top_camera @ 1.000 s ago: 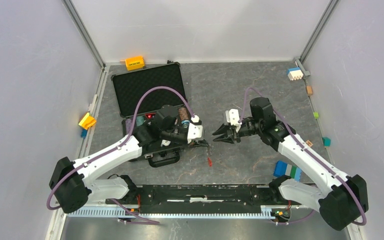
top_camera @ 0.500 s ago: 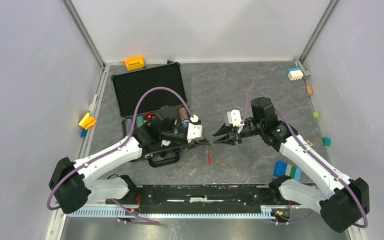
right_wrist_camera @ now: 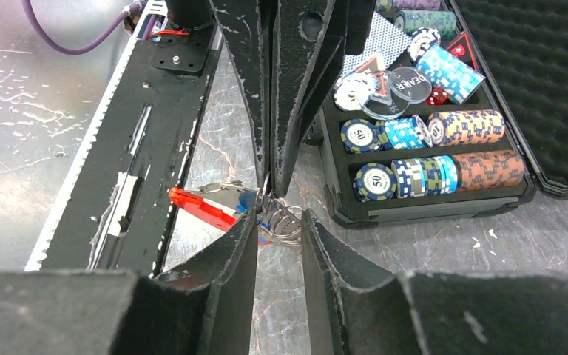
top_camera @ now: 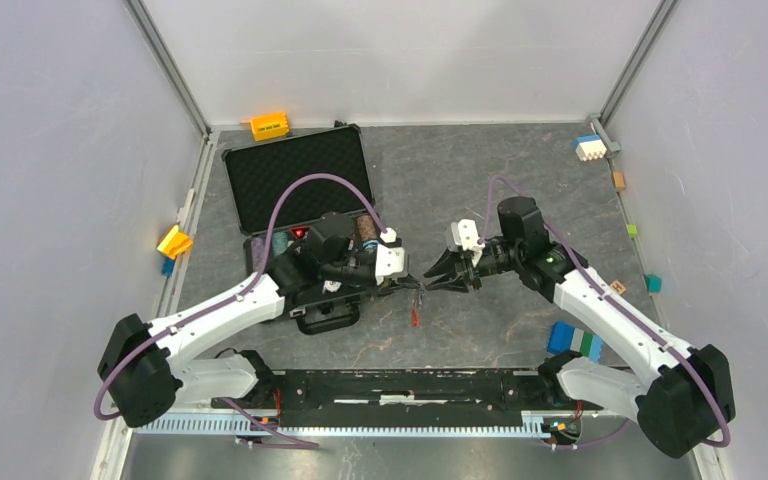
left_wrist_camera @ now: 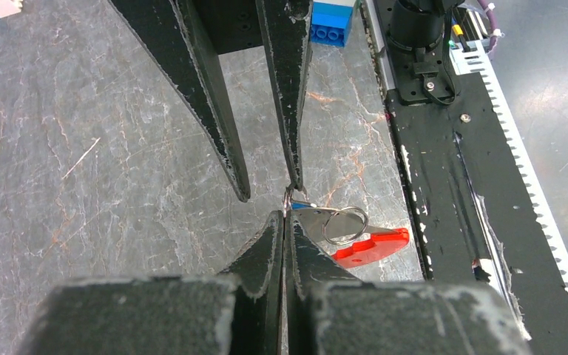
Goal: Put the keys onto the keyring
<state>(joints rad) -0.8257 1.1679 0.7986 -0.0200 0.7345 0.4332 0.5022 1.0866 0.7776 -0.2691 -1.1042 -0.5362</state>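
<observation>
My left gripper [left_wrist_camera: 285,216] is shut on the keyring [left_wrist_camera: 345,224], pinching a thin silvery ring at its fingertips. A red strip [left_wrist_camera: 370,245] hangs from the ring, and a blue key head [left_wrist_camera: 304,205] shows right at the pinch. In the top view the two grippers meet tip to tip at mid-table, left gripper [top_camera: 414,288] facing right gripper [top_camera: 430,279], with the red strip [top_camera: 416,319] dangling below. My right gripper [right_wrist_camera: 280,216] is open, its fingertips just to one side of the coiled rings [right_wrist_camera: 287,224] and blue key [right_wrist_camera: 248,201]. One right fingertip [left_wrist_camera: 293,183] touches the ring.
An open black case [top_camera: 300,178] with rows of poker chips [right_wrist_camera: 429,174] lies just behind the left arm. A blue block [top_camera: 574,340] sits by the right arm's base. Small coloured blocks [top_camera: 269,125] line the table's edges. A black rail [top_camera: 410,385] runs along the near edge.
My right gripper has barely moved and is still at the left gripper's tip, its fingers beside the rings. The left gripper has held still, shut on the keyring.
</observation>
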